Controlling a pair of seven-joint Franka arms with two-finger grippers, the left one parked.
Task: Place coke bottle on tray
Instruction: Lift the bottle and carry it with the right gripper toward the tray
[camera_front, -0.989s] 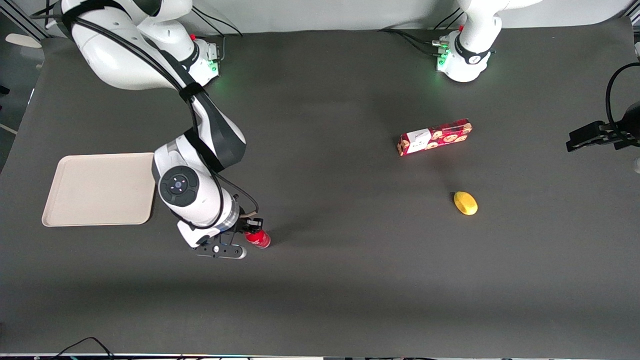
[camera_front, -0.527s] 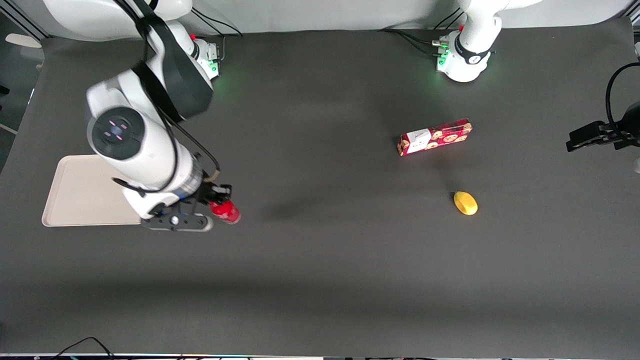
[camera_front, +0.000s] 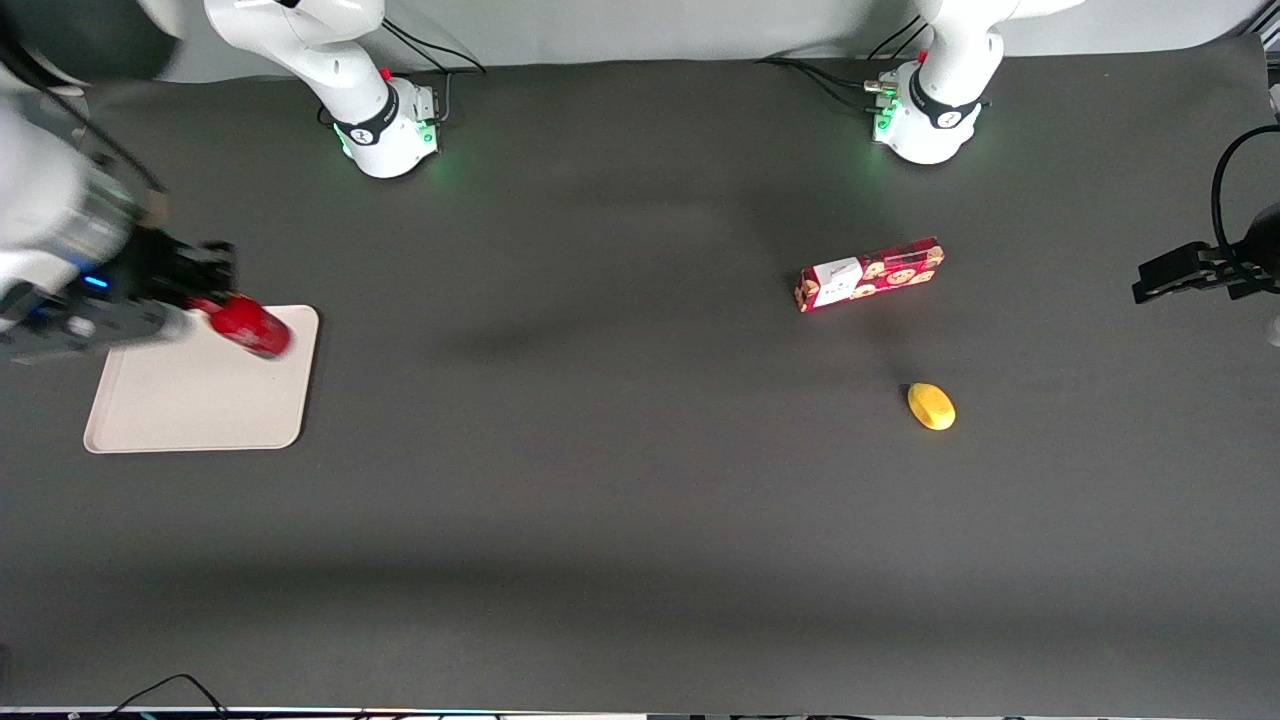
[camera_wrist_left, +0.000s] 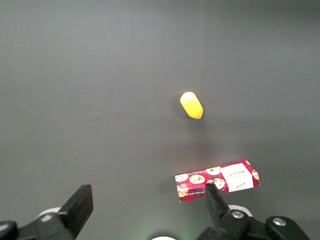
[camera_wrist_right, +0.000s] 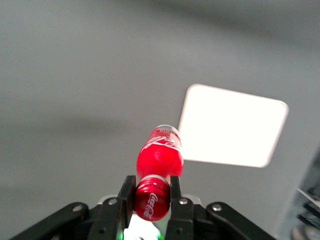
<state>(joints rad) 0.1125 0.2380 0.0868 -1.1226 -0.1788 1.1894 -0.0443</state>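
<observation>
Now, step: I carry the small slim red coke bottle (camera_front: 240, 325) with white letters and a silvery base to the flat beige plastic tray (camera_front: 200, 400) with a low rim.
Gripper: my black two-finger gripper (camera_wrist_right: 151, 196) is clamped on the bottle's red cap, up high at the working arm's end of the table.
Bottle: I see it in the air, over the tray's corner in the front view, touching nothing else.
Next move: I think I must go lower, over the tray's middle, then let go softly so it does not tip.
Wrist view: it shows the fingers (camera_wrist_right: 127, 194) squeezing the cap.
Front view: it shows a red cookie box (camera_front: 869, 274) and a small yellow thing (camera_front: 931, 406) well apart, toward the parked arm's end.
</observation>
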